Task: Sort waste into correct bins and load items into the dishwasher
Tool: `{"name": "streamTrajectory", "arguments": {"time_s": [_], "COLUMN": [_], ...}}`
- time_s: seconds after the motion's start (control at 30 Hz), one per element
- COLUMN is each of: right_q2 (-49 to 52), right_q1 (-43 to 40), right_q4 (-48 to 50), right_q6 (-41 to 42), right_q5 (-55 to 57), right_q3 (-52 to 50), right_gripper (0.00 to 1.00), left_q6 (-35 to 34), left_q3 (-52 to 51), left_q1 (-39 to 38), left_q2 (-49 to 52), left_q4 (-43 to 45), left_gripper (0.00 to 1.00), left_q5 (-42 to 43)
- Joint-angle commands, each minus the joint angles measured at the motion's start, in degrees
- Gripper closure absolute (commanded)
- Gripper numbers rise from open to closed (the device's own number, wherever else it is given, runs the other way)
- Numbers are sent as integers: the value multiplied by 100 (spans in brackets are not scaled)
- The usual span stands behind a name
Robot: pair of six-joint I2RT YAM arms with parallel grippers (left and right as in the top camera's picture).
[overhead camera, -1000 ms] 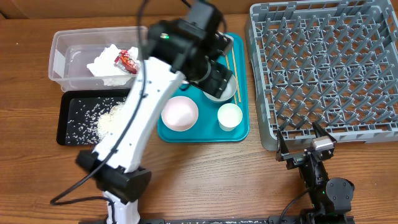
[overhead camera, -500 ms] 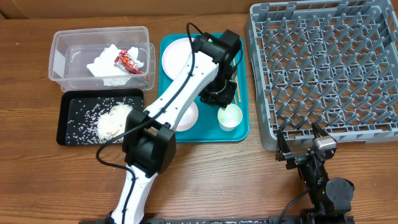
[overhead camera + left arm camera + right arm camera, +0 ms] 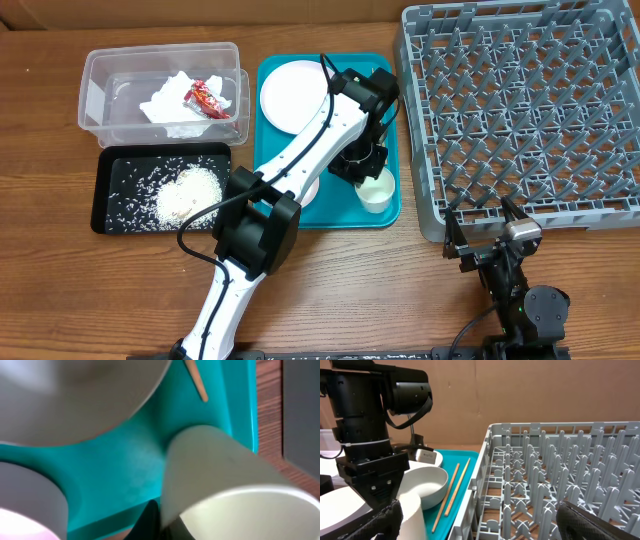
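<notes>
The left arm [image 3: 300, 170] covers much of the teal tray [image 3: 335, 215], and its wrist view is a blurred close-up. One dark tip of the left fingers [image 3: 150, 520] sits just beside the tilted cup [image 3: 377, 190], but I cannot tell whether they grip it. The right fingers [image 3: 385, 517] are spread apart and hold nothing, raised before the grey rack [image 3: 520, 110].

The bench [image 3: 330, 290] is brown wood, with brown board [image 3: 520, 390] behind it.

The teal tray holds one plate [image 3: 290, 95], two bowls [image 3: 427, 485] [image 3: 35, 500], two chopsticks [image 3: 452, 490] and the cup. One clear tub [image 3: 100, 70] holds a napkin [image 3: 168, 102] and a red wrapper [image 3: 205, 97]. One black tray [image 3: 110, 215] holds rice [image 3: 185, 195].
</notes>
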Motion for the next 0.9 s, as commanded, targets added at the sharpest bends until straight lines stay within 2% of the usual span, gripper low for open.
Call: {"name": "streamTrajectory", "arguments": {"time_s": [0.0,0.1,0.17,0.3,0.4,0.53,0.63,0.87], "right_q2": [-48,-48,-48,-48,-48,15,457,2358], "right_q1": [-17,-17,-17,-24,-24,-24,-24,-24], "right_q4": [22,63,166,291,304,267,-17,-929], "right_q6": [46,116,468,2050,2800,2813,2918,2911], "right_q5": [35,-118,-184,-184,-417,-732,-916,-1768], "right_q3": [-61,-61,-59,-52,98,623,1471,3379], "right_gripper": [0,0,0,0,0,0,0,0], "left_q6": [-57,109,280,715,944,1447,1915,2417], "left_q3": [-35,66,313,1051,1475,1563,1563,1510], "left_q1": [-44,-4,116,573,1054,1746,2256,2522], "left_q2": [61,7,-98,-450,-866,-1462,-1762,-1779], "left_q4": [9,-170,-461,-1067,-1303,-1272,-1327,-1414], "left_gripper": [96,96,96,96,96,96,96,96], "left_q5": [-98,-98,-39,422,855,2105,3163,4249]}}
